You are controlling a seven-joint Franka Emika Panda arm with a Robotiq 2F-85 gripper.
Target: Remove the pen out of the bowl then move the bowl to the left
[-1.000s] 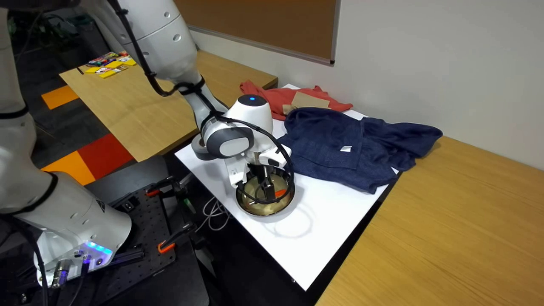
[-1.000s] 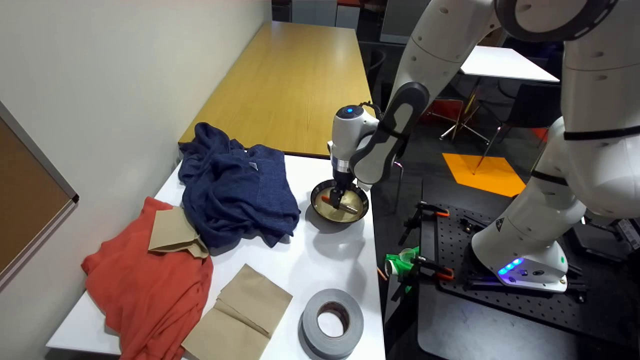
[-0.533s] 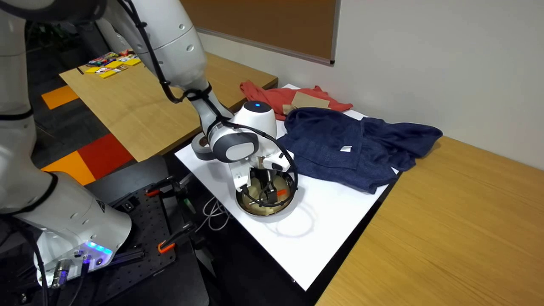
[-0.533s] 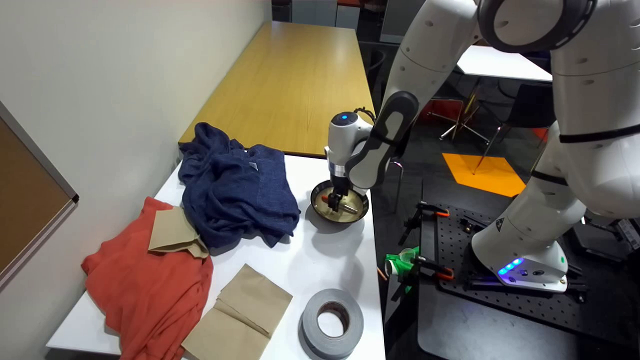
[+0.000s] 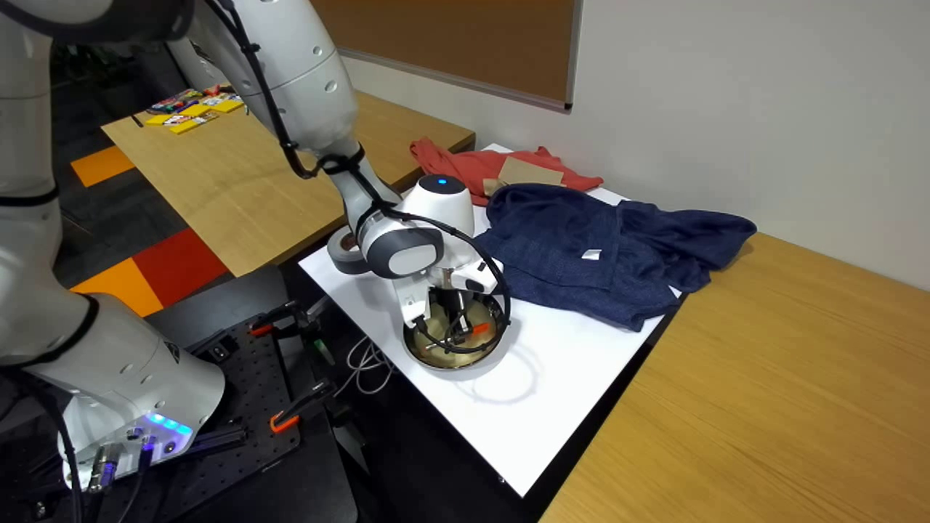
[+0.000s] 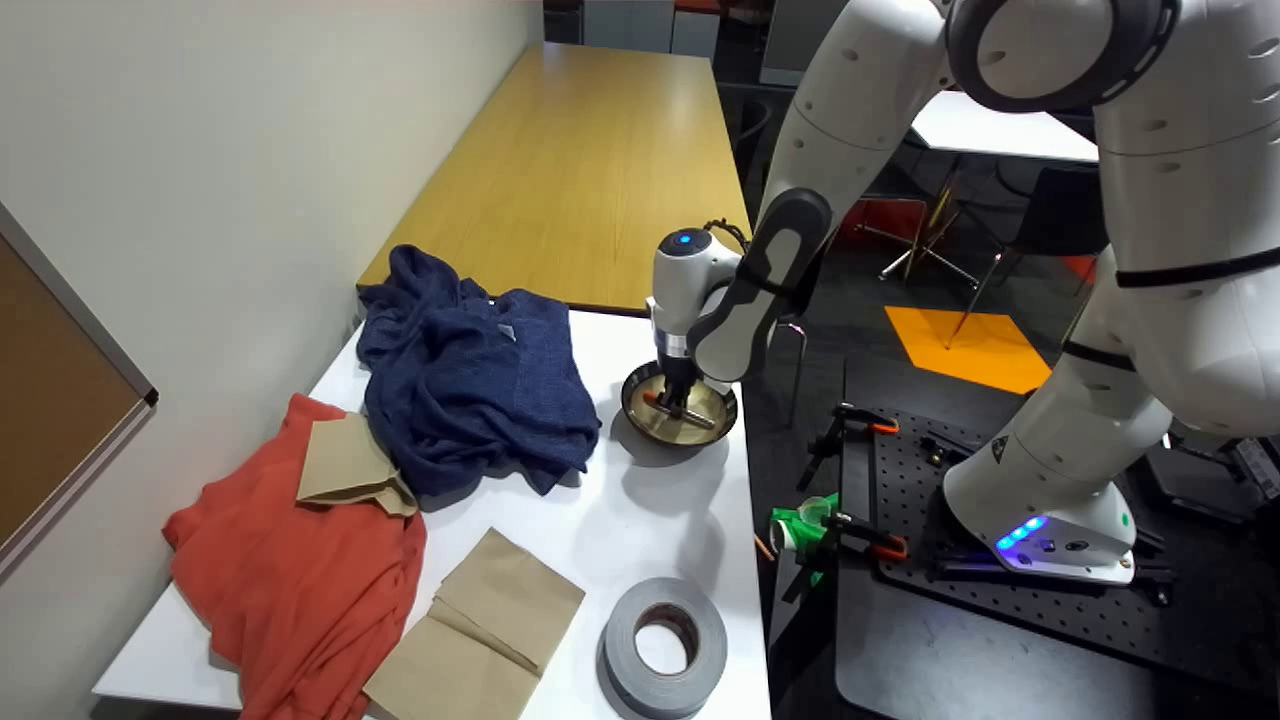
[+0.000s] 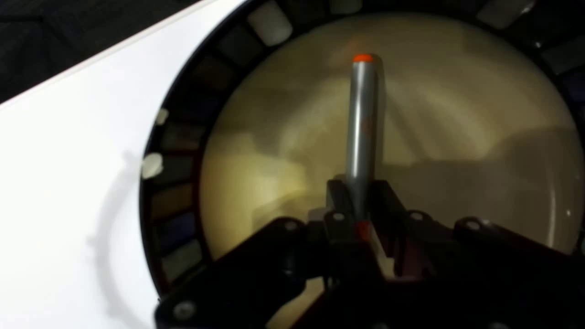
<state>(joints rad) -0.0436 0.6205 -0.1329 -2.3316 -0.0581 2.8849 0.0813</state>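
The slim, silver-barrelled, orange-ended pen (image 7: 362, 123) lies between the tips of the black two-finger gripper (image 7: 359, 195), which appears clamped on it, within the round, shallow, dark-rimmed, tan-lined bowl (image 7: 283, 169). That bowl sits beneath and around the tips, on the white table (image 6: 620, 530). The grasp is judged made; taking the pen out and moving the bowl left are outstanding. In the wrist view the gripper partly hides the pen's near end, and the bowl's rim is cut off. Clearance between pen and bowl floor cannot be determined.
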